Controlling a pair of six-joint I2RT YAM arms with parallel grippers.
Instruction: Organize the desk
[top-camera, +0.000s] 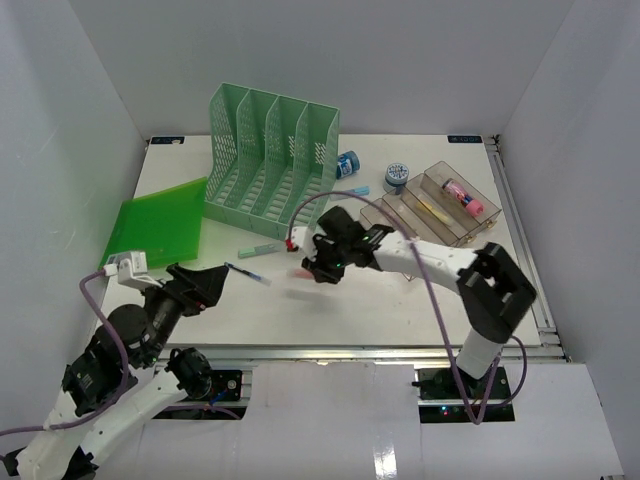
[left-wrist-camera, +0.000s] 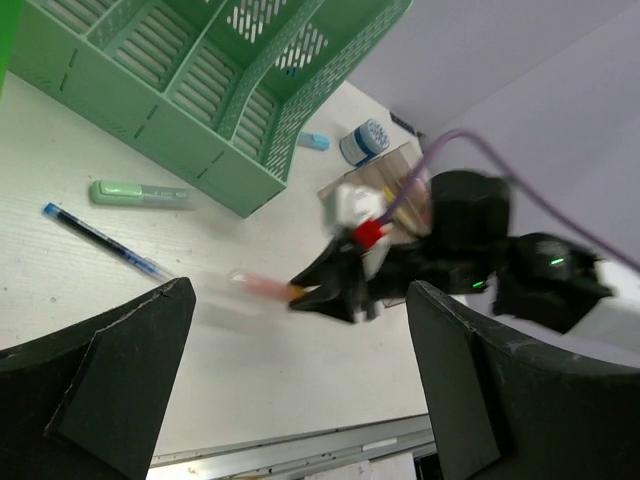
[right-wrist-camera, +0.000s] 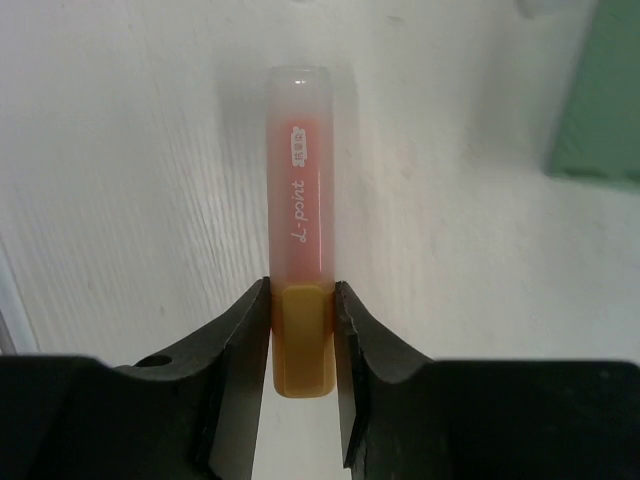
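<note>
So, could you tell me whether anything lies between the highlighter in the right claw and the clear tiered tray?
Nothing visible does: the right claw holds the pink highlighter above the desk, and only that arm's forearm spans the gap to the clear tray.

Bright, even light; motion-blurred pink highlighter (left-wrist-camera: 262, 285)

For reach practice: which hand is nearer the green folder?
Left. The left hand is just off the folder's near right corner; the right hand, holding a highlighter, is farther right.

Right hand (right-wrist-camera: 300, 300) pinches a pink highlighter (right-wrist-camera: 299, 190); left hand (top-camera: 206, 287) gapes.
</note>
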